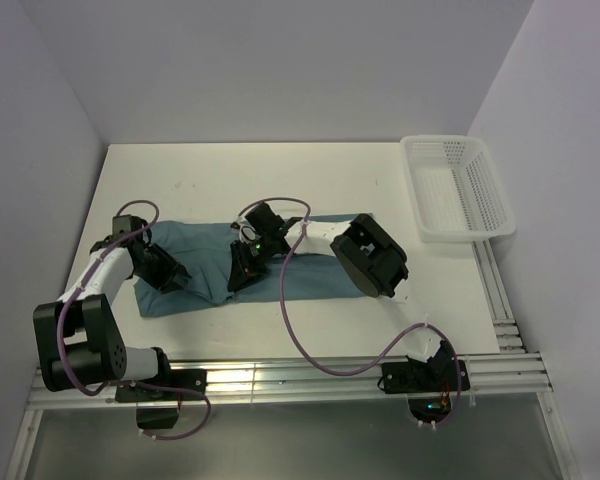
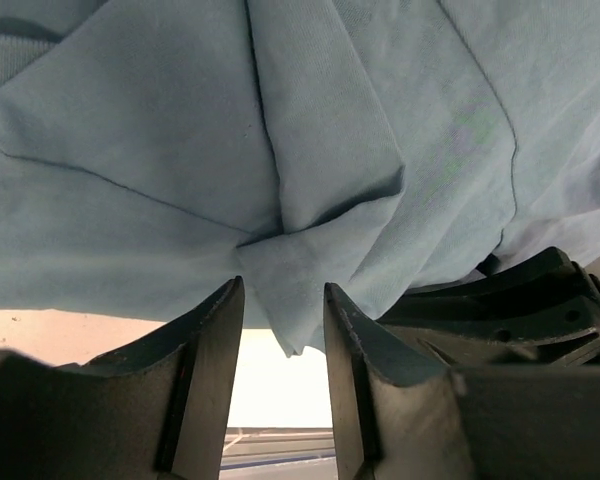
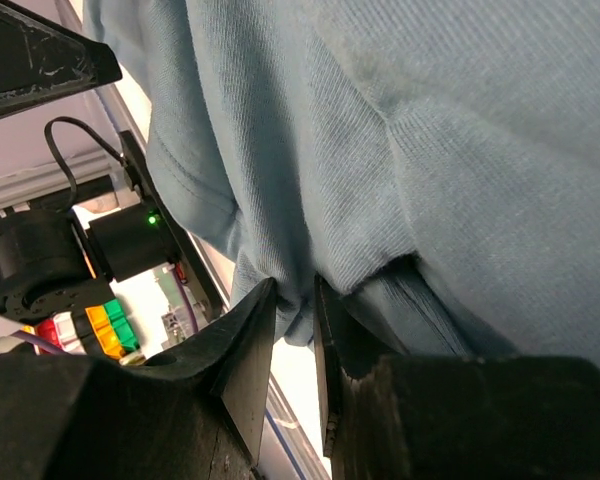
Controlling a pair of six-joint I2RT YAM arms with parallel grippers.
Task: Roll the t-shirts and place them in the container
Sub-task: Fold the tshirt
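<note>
Found left fingers (image 2: 210, 350) low over the left part of the t-shirt (image 1: 205, 262), standing apart with a hanging corner of the cloth between them. Could not confirm a clamp on that corner. Judged as the grasp stage ahead of a roll. Called for closing fully on the corner before any lift, with both cloth layers taken well inside the pads rather than at the tips.

Found the t-shirt lying as a folded band across the middle of the surface (image 1: 280, 180), creased and bunched between the two arms. Needed that slack drawn out sideways first, so as to start the roll on a straight, level edge.

Found right fingers (image 3: 240, 370) near the middle of the band, nearly pressed together and pinching a gathered fold of cloth. Judged this hold narrow, on thin soft fabric likely to slip under a sharp pull. Advised slow, matched motion of both arms, both holds kept level and low to the surface, and turns kept tight to prevent a loose, coned roll.

Noted the white mesh basket (image 1: 410, 190) well apart at the far right corner, not yet in play.
</note>
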